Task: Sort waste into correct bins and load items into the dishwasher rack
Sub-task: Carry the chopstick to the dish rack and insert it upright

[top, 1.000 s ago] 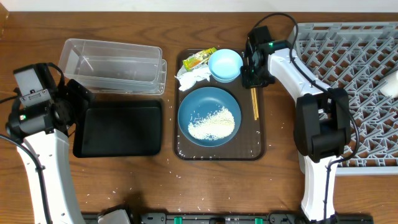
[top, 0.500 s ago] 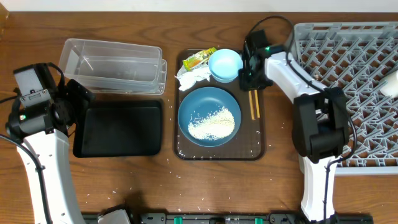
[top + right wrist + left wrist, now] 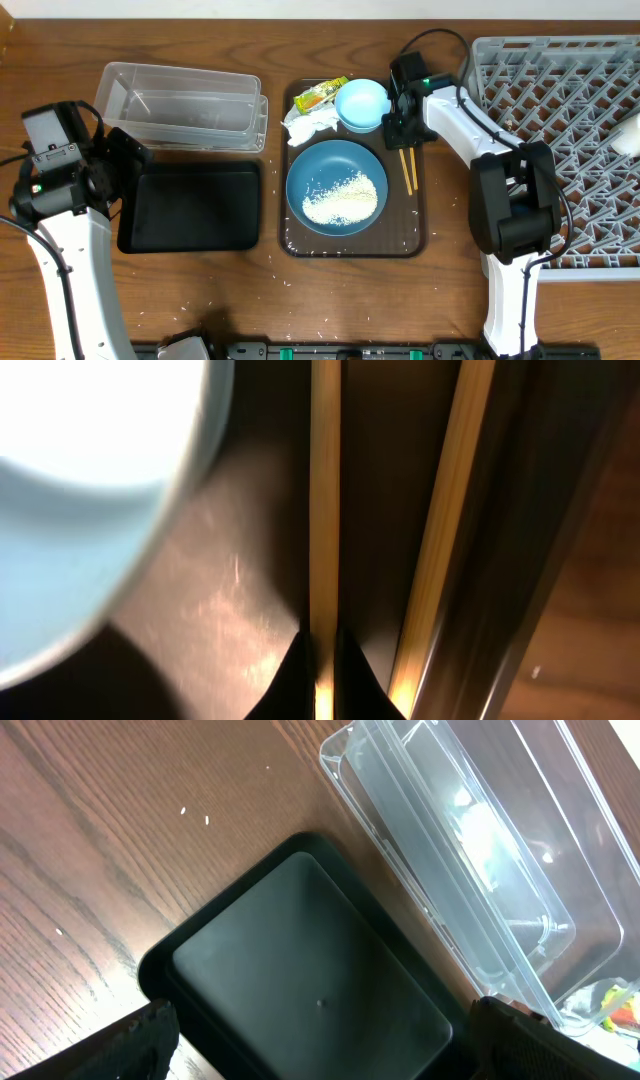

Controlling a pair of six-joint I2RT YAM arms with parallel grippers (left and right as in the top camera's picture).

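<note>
I saw right gripper (image 3: 322,660) narrow, tips pinched on either side of chopstick (image 3: 323,510) over brown serving tray (image 3: 412,225). Just beside it, second chopstick (image 3: 445,510) lay along tray rim. On the other side, light blue bowl (image 3: 60,580) close. Further out, rice (image 3: 342,197) sat on dark blue plate (image 3: 305,170); grey rack (image 3: 580,130) beside tray. Across table, left gripper (image 3: 325,1020) spread wide above black tray (image 3: 300,960), clear tub (image 3: 470,830) behind.
</note>
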